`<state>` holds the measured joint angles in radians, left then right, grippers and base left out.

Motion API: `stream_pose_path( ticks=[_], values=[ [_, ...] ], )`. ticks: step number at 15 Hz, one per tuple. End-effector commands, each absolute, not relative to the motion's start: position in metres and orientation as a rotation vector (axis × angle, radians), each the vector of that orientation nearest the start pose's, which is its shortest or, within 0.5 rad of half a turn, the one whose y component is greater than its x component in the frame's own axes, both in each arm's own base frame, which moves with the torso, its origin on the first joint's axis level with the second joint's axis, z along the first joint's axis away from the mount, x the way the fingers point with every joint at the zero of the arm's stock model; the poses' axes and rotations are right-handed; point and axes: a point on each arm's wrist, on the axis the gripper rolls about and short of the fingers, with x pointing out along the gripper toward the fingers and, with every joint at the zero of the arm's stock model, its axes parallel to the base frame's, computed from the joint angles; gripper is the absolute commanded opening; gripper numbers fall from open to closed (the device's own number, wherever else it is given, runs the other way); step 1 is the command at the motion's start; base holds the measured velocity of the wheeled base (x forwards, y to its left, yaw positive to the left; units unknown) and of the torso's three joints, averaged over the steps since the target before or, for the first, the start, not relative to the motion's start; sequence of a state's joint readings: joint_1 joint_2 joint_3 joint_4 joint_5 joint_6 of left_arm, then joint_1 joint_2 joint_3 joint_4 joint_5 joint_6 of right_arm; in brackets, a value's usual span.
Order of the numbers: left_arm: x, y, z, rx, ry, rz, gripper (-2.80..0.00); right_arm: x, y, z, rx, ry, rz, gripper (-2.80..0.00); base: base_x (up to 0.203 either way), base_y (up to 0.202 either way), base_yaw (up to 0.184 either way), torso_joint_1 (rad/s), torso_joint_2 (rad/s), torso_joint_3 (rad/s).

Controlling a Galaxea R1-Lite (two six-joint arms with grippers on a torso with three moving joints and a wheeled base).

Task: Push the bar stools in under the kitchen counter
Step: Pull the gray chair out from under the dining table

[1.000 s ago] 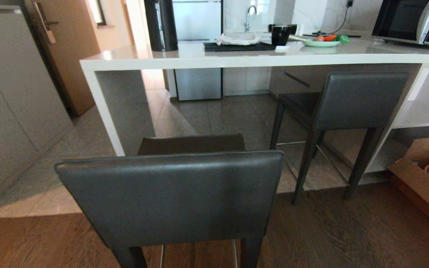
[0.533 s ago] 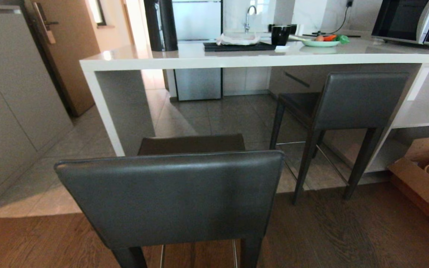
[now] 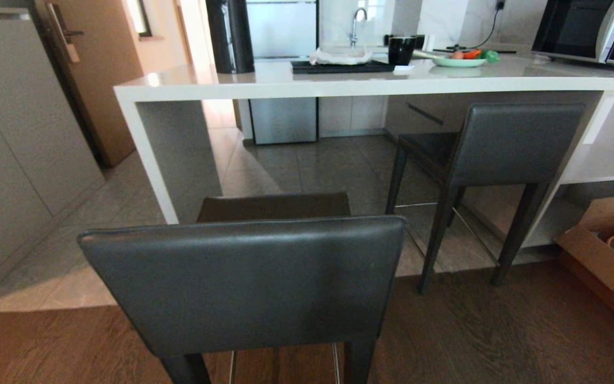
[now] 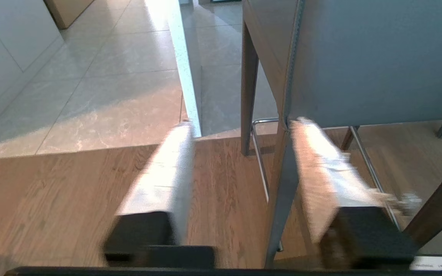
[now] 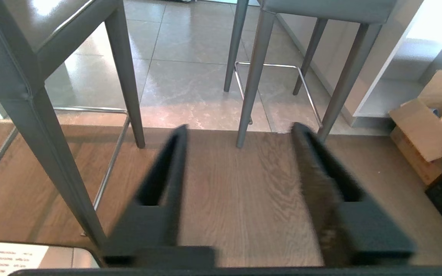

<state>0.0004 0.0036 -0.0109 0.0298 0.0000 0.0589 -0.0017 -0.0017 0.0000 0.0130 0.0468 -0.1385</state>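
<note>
Left gripper [image 4: 240, 126]: jaws apart, holding nothing, low behind the near bar stool [image 3: 243, 282]. Right gripper [image 5: 238, 130]: jaws apart, empty, over wood floor [image 5: 244, 199]. Near stool stands clear of the kitchen counter [image 3: 339, 85]; far bar stool [image 3: 504, 144] is partly under it.

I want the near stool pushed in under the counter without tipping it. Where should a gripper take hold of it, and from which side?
Probably the top edge of the near stool's backrest, approached from the robot's side. The backrest stands upright facing the robot, a broad flat slab thin enough to pinch from above, with the seat pointing at the counter. The slim legs look harder to steady.
</note>
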Motion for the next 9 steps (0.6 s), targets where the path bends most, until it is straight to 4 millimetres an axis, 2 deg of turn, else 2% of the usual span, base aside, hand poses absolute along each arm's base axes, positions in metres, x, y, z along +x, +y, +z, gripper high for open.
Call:
stream_pose_path(
  ticks=[1,9],
  values=[
    [-0.0232,0.0000,0.0756,0.057,0.025,-0.001,-2.80,-0.0228,0.0011,0.0741,-0.133,0.011,0.045,-2.80,0.000,0.000,0.000,0.000,0.00,0.000],
    [-0.0223,0.0001,0.0759,0.006,0.003,0.003,-2.80,-0.0228,0.0004,0.0747,-0.041,0.007,0.017,-2.80,0.000,0.000,0.000,0.000,0.00,0.000]
  ],
)
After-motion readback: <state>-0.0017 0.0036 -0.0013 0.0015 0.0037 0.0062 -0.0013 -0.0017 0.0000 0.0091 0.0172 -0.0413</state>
